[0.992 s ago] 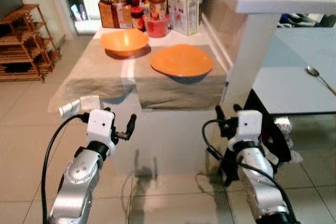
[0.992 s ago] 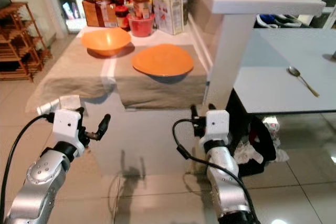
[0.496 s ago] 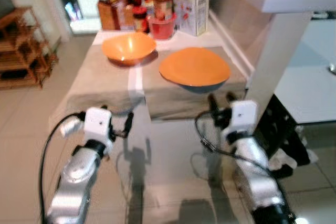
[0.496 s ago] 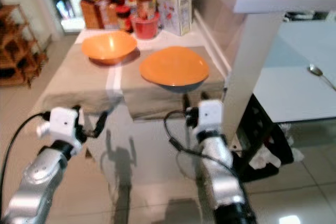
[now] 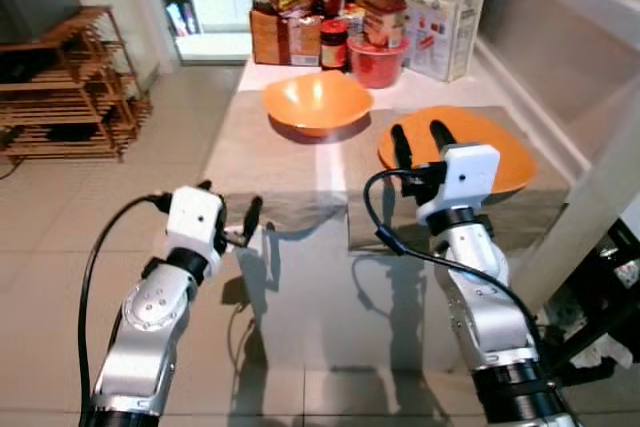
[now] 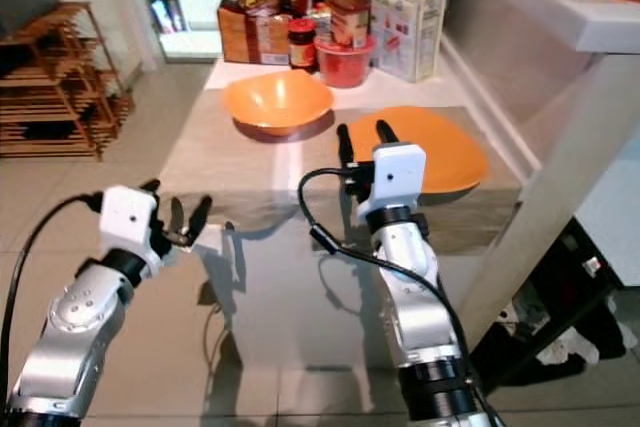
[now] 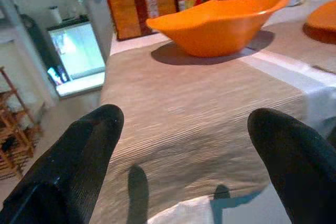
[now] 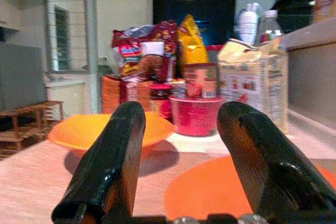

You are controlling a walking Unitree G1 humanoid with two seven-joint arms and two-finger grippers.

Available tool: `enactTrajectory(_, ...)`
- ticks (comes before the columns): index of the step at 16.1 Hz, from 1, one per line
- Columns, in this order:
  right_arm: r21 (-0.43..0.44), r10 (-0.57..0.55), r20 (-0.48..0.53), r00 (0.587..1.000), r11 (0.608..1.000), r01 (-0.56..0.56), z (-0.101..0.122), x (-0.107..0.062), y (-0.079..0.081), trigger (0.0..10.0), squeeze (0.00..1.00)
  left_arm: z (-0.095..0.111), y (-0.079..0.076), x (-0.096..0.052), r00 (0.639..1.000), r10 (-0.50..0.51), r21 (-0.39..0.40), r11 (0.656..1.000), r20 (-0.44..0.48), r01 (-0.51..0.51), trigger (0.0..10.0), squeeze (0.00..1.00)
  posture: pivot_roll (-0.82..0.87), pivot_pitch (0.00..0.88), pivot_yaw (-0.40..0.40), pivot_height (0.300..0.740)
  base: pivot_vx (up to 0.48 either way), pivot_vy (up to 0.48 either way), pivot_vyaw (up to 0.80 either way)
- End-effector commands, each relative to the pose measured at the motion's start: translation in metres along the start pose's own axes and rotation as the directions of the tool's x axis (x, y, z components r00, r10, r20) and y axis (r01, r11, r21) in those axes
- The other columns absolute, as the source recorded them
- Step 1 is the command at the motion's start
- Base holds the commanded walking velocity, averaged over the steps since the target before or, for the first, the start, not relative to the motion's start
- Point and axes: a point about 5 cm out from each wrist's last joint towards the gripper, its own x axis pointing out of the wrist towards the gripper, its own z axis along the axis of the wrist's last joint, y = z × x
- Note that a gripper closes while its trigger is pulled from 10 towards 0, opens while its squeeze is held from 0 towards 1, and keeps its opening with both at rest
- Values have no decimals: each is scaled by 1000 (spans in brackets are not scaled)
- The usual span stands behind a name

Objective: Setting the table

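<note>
Left gripper [image 5: 230, 222] spread wide at the near edge of the cloth-covered counter [image 5: 260, 162], orange bowl [image 5: 316, 102] well beyond. Right gripper [image 5: 420, 142] raised, fingers apart, just before the orange plate [image 5: 500, 147], hiding its near rim. Behind, cartons and jars [image 5: 360, 7] partly cut off. Closer to the counter than a second ago, right gripper lifted higher.

One orange bowl [image 5: 317, 102], one orange plate [image 5: 495, 152], one red cup [image 5: 377, 64].

tablecloth [image 7: 199, 114]: ribbed matt cloth | bowl [image 5: 316, 102]: smooth orange plastic | floor [image 5: 60, 247]: glossy tile
</note>
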Motion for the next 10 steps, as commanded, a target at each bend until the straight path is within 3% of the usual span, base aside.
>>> enactTrajectory(1, -14, -46, -45, 998, 999, 46, -10, -5, -10, 10000, 0, 3, -4, 4, 1000, -18, 5, 1000, -2, 18, 10000, 0, -68, 0, 57, 740, 0, 0, 0)
enactTrajectory(3, -6, -62, -104, 993, 998, 62, -22, -12, -12, 10000, 0, 6, -3, 5, 1000, -26, 23, 999, 8, 26, 10000, 0, -71, 0, 63, 740, 0, 0, 0)
enactTrajectory(7, -6, -63, -118, 991, 998, 62, -26, -15, -10, 10000, 0, 5, -1, 6, 1000, -16, 6, 1000, 10, 16, 10000, 0, -75, 0, 69, 740, 0, -442, 0)
enactTrajectory(10, -6, -54, -132, 990, 999, 54, -29, -18, -9, 10000, 0, 4, 1, 6, 1000, 1, -8, 1000, 6, -1, 10000, 0, -75, 0, 67, 740, 293, -376, 0)
